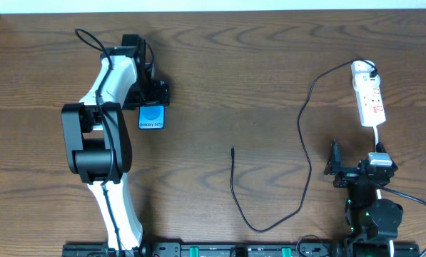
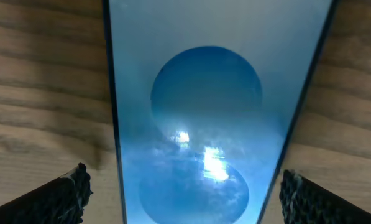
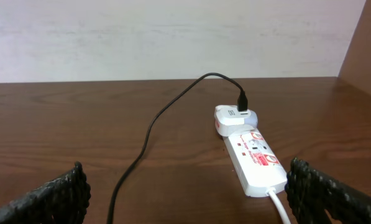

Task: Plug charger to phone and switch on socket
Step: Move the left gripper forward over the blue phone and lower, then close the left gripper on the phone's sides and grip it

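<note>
The phone (image 1: 152, 117) lies flat on the table at the left, blue screen up, partly under my left gripper (image 1: 150, 94). In the left wrist view the phone (image 2: 207, 118) fills the middle, and my left gripper's (image 2: 185, 193) open fingers straddle its two long edges with gaps on both sides. The white socket (image 1: 367, 98) lies at the far right, with the charger plug (image 1: 372, 72) in its far end. The charger cable (image 1: 305, 135) loops down to its loose tip (image 1: 232, 150) at mid-table. My right gripper (image 1: 335, 168) is open and empty, short of the socket (image 3: 250, 155).
The socket's white cord (image 1: 378, 135) runs back toward my right arm (image 1: 373, 207). The charger cable (image 3: 148, 134) crosses the table in front of my right gripper (image 3: 185, 196). A wall stands behind the table's far edge (image 3: 110, 81).
</note>
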